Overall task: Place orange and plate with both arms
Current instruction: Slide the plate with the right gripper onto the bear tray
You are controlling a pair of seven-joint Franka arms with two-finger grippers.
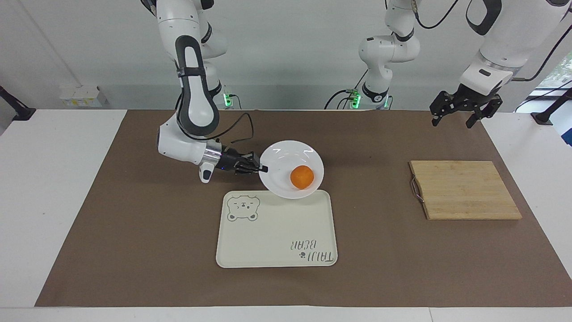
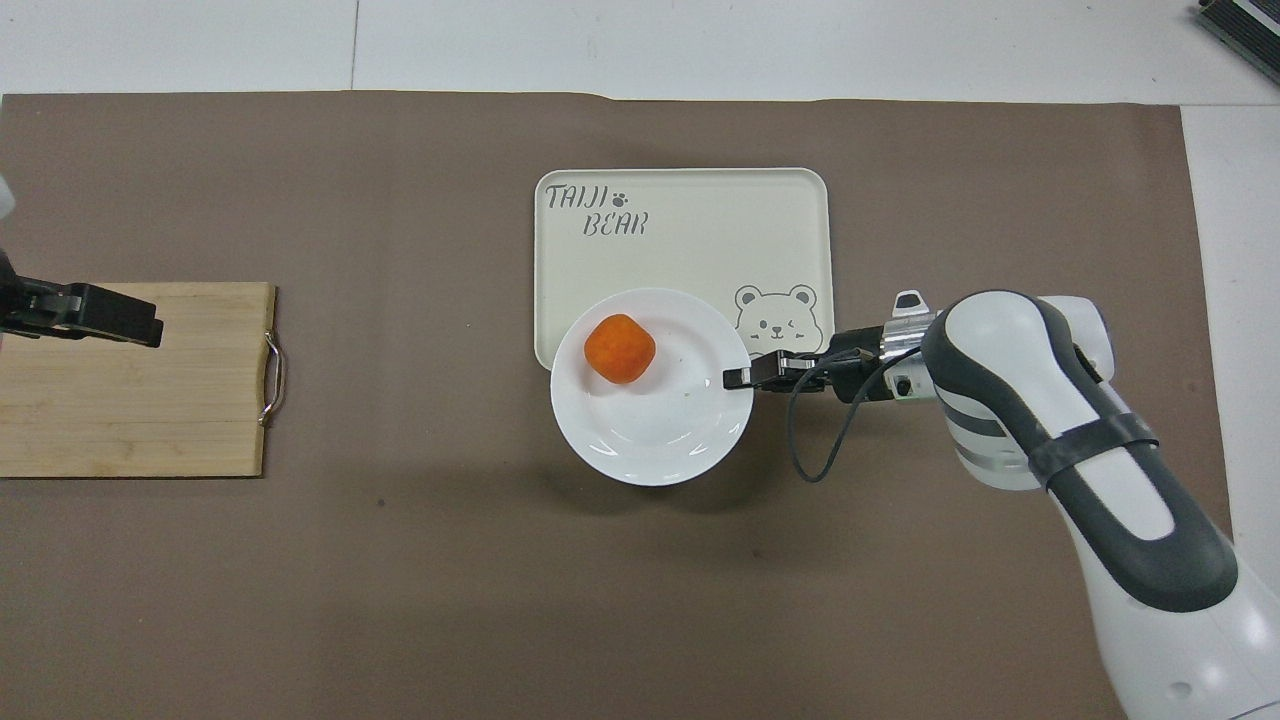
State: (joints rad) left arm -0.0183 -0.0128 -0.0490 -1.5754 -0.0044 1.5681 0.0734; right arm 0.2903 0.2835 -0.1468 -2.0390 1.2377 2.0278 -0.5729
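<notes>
The right claw is clamped shut on the rim of the round glossy white plate, pinching the edge that faces the right arm's end of the surface. The plate hangs in the air from that single pinch, reaching out from the fingertips over the near edge of the rectangular cream tray with the bear drawing. In the overhead view the same claw bites the rim of the plate, which overlaps the tray.

Out past the fingertips, on the half of the dish away from the claw, sits the small round bright-orange fruit, loose in the shallow well.

My judgement: the plate is stiff, hard and slick, likely breakable, so a thin rim pinch is the only purchase, and it leaves the dish cantilevered. The orange is light but free to roll, so any tilt would send it toward the rim. The plate is round with no long axis; it looks roughly level, face up.

The left claw waits with its fingers spread wide, holding nothing, above the bamboo cutting board with a metal handle.
</notes>
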